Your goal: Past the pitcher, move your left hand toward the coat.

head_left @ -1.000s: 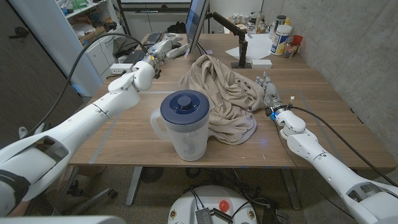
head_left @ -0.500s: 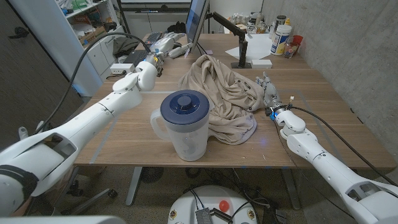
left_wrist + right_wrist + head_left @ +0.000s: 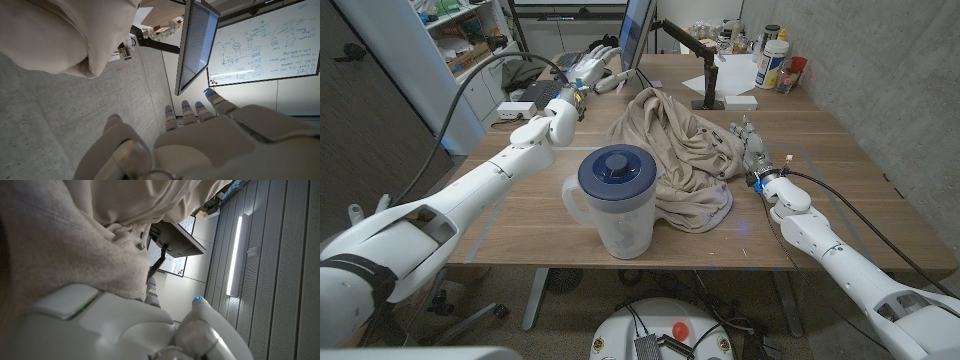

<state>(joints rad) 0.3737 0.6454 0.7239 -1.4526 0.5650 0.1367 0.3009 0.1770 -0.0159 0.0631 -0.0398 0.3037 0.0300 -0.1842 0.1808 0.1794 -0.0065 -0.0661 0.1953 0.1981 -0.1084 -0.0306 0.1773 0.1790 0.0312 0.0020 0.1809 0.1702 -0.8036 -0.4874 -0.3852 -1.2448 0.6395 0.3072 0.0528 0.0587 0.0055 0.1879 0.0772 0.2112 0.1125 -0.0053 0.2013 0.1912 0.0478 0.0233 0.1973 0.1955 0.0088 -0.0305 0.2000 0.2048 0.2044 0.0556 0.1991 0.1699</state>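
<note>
A clear pitcher (image 3: 616, 203) with a dark blue lid stands near the table's front edge. Behind it lies a crumpled beige coat (image 3: 682, 150), also seen as beige folds (image 3: 55, 35) in the left wrist view and close up (image 3: 65, 240) in the right wrist view. My left hand (image 3: 592, 70) is raised beyond the pitcher, to the left of the coat's far end, fingers spread and holding nothing; its fingers (image 3: 192, 112) point toward a monitor. My right hand (image 3: 751, 148) stands at the coat's right edge, fingers touching the cloth (image 3: 150, 287).
A monitor (image 3: 636, 35) on an arm stands behind the coat, close to my left hand. Bottles and jars (image 3: 772, 58) crowd the back right corner. A white box (image 3: 740, 99) and a black stand (image 3: 708, 80) sit behind the coat. Shelves (image 3: 460, 30) stand to the left.
My left hand has moved farther away and to the right, rising toward the coat's far end and the monitor. The right hand, pitcher and coat have not moved.
</note>
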